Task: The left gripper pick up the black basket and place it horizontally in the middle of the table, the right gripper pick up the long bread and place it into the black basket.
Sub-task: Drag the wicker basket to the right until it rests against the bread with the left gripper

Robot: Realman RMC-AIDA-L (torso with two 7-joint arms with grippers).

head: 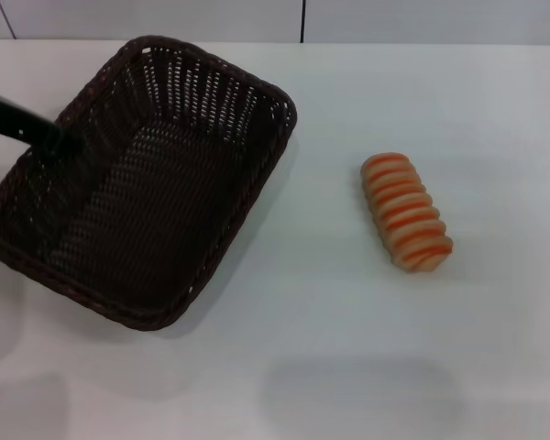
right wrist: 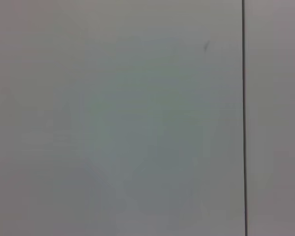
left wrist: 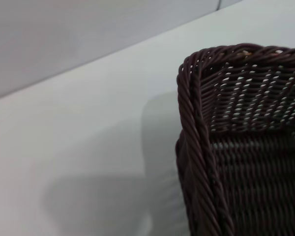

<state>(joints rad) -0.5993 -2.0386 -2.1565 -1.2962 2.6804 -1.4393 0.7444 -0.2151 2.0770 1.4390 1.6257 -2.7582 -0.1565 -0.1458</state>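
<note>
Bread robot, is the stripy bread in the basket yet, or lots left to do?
Not yet. Nothing looks finished. The dark woven wicker basket sits slanted on the left of the glossy white table, with the thin black left gripper at its left rim. The cream, orange-striped long bread lies on the table, untouched. Straightening the basket and loading the bread remain.

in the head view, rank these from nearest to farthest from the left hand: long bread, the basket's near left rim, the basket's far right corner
From the left hand, reaching in from the left edge over the black basket:
1. The basket's near left rim, right at the hand.
2. The basket's far right corner, across the basket toward the middle of the table.
3. The long bread, lying alone on the right.
</note>
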